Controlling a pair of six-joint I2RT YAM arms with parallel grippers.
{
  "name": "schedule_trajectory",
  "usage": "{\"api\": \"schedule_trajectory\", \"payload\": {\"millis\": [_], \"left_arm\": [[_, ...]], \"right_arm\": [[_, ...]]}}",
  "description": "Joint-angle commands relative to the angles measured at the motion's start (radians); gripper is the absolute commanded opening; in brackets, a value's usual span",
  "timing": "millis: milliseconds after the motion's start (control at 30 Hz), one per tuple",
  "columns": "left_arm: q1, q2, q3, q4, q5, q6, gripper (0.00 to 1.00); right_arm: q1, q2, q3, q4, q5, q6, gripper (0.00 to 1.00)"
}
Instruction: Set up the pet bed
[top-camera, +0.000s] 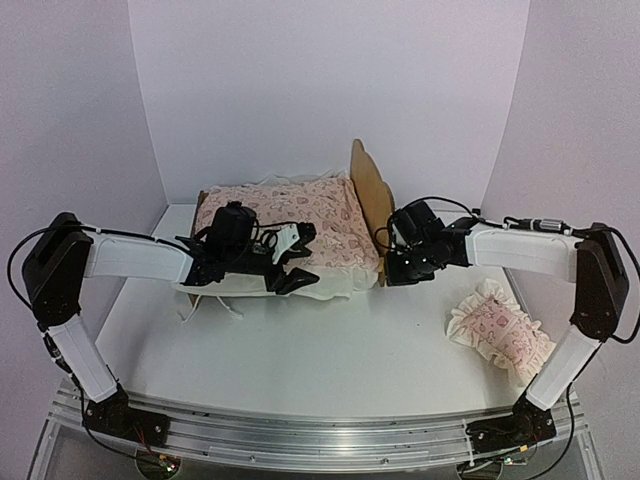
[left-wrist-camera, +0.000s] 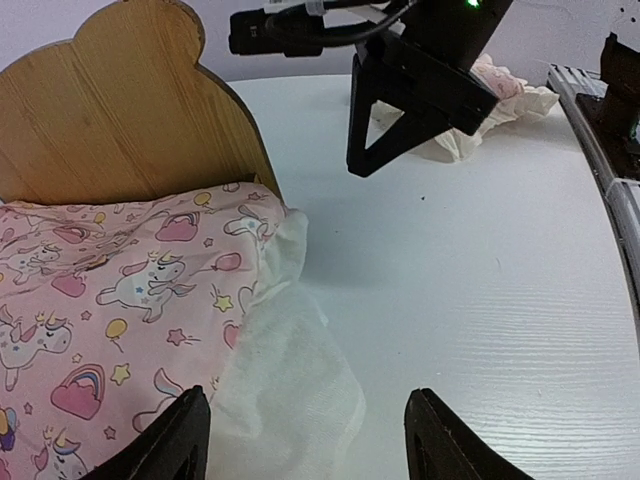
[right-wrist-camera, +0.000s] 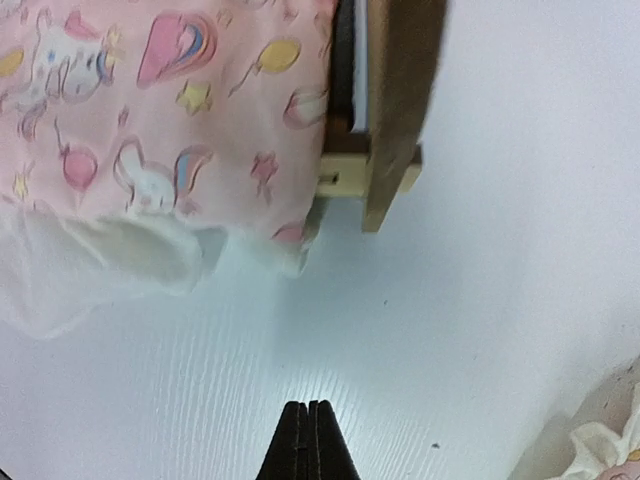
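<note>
The pet bed stands at the back of the table, its pale-wood bear-ear headboard (top-camera: 367, 182) on the right. A pink unicorn-print quilt (top-camera: 322, 215) covers it, and the quilt's white underside hangs over the near edge. My left gripper (top-camera: 299, 259) is open and empty over the quilt's near edge. In the left wrist view the headboard (left-wrist-camera: 120, 110), the quilt (left-wrist-camera: 110, 290) and its white corner (left-wrist-camera: 290, 370) lie ahead of the open gripper (left-wrist-camera: 305, 440). My right gripper (top-camera: 397, 272) is shut and empty beside the headboard's foot. The right wrist view shows its shut fingertips (right-wrist-camera: 308, 440) above bare table near the bed's leg (right-wrist-camera: 392, 150).
A ruffled pink pillow (top-camera: 500, 328) lies on the table at the right, near the right arm; it also shows in the left wrist view (left-wrist-camera: 500, 85) and at the corner of the right wrist view (right-wrist-camera: 605, 445). White walls close in the back and sides.
</note>
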Motion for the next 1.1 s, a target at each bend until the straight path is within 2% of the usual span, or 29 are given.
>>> {"api": "schedule_trajectory", "payload": {"millis": [0, 133, 233, 400, 467, 567, 700, 833, 967, 1067], "left_arm": [[-0.007, -0.077, -0.043, 0.059, 0.031, -0.029, 0.68], [-0.007, -0.109, -0.07, 0.067, 0.024, -0.003, 0.68], [-0.007, -0.136, -0.098, 0.073, 0.037, 0.02, 0.69], [-0.007, -0.161, -0.148, 0.127, 0.055, 0.031, 0.69], [-0.007, -0.164, -0.156, 0.138, 0.065, 0.033, 0.69], [-0.007, -0.17, -0.167, 0.154, 0.074, 0.042, 0.69], [-0.007, -0.176, -0.179, 0.176, 0.073, 0.047, 0.69], [-0.007, -0.194, -0.191, 0.199, 0.061, 0.051, 0.69], [-0.007, -0.215, -0.221, 0.25, 0.006, 0.062, 0.69], [-0.007, -0.217, -0.227, 0.248, 0.001, 0.067, 0.69]], "right_arm": [[0.068, -0.052, -0.019, -0.016, 0.01, 0.028, 0.01], [0.054, -0.098, -0.037, 0.048, 0.097, -0.029, 0.21], [-0.012, -0.127, -0.062, 0.167, 0.09, -0.059, 0.35], [-0.051, -0.106, -0.087, 0.365, 0.081, -0.159, 0.6], [-0.06, -0.086, -0.076, 0.404, 0.064, -0.173, 0.65], [-0.087, -0.046, -0.057, 0.445, 0.037, -0.169, 0.66], [-0.12, 0.024, -0.02, 0.508, 0.04, -0.135, 0.6], [-0.122, 0.074, 0.013, 0.523, 0.041, -0.109, 0.38], [-0.122, 0.056, -0.024, 0.551, 0.036, -0.077, 0.13], [-0.122, 0.045, -0.049, 0.561, 0.015, -0.049, 0.03]]}}
